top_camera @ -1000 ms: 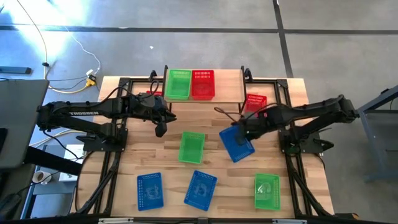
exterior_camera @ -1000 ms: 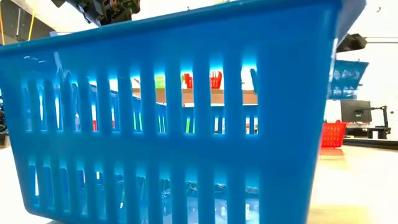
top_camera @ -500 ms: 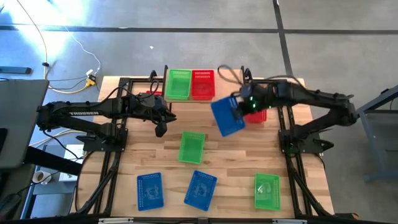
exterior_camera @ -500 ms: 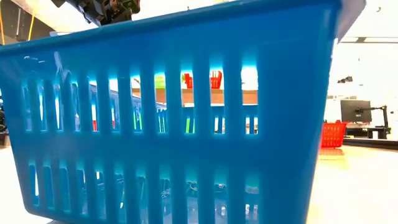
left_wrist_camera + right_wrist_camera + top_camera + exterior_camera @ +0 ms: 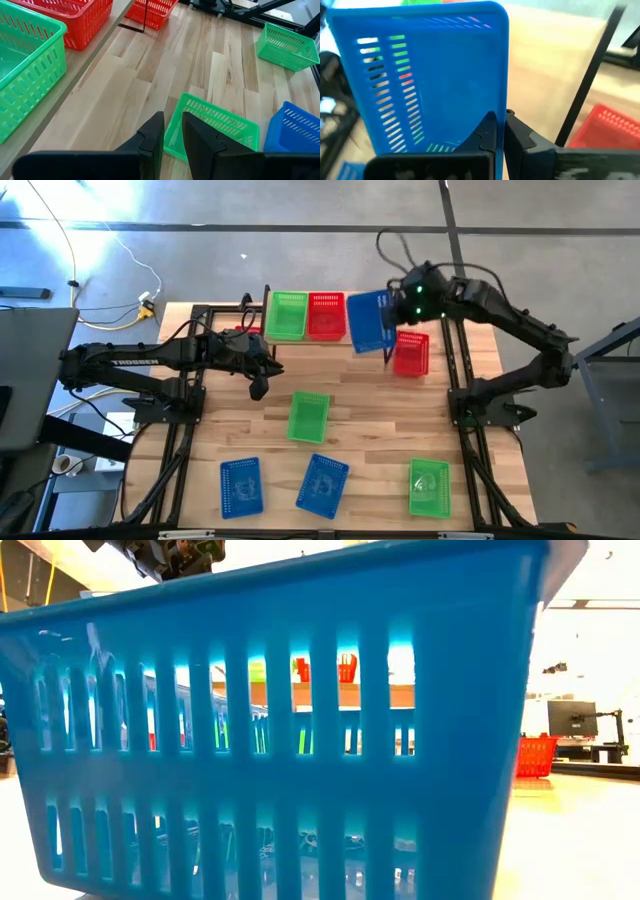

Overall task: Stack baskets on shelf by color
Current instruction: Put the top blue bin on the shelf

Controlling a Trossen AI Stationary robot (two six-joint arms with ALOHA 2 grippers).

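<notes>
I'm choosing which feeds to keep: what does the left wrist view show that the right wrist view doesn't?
Only the left wrist view shows the left gripper, holding nothing, above a green basket on the table, and another green basket on the shelf. Only the right wrist view shows the right gripper shut on the rim of a blue basket, held tilted. Both show the wooden table and a red basket standing on it by a black shelf leg.

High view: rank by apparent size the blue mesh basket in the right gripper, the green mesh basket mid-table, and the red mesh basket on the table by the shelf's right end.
1. Blue mesh basket, shut in the right gripper; raised nearer the camera, so it may only look bigger.
2. Green mesh basket mid-table.
3. Red mesh basket, partly hidden; unsure against green.
</notes>
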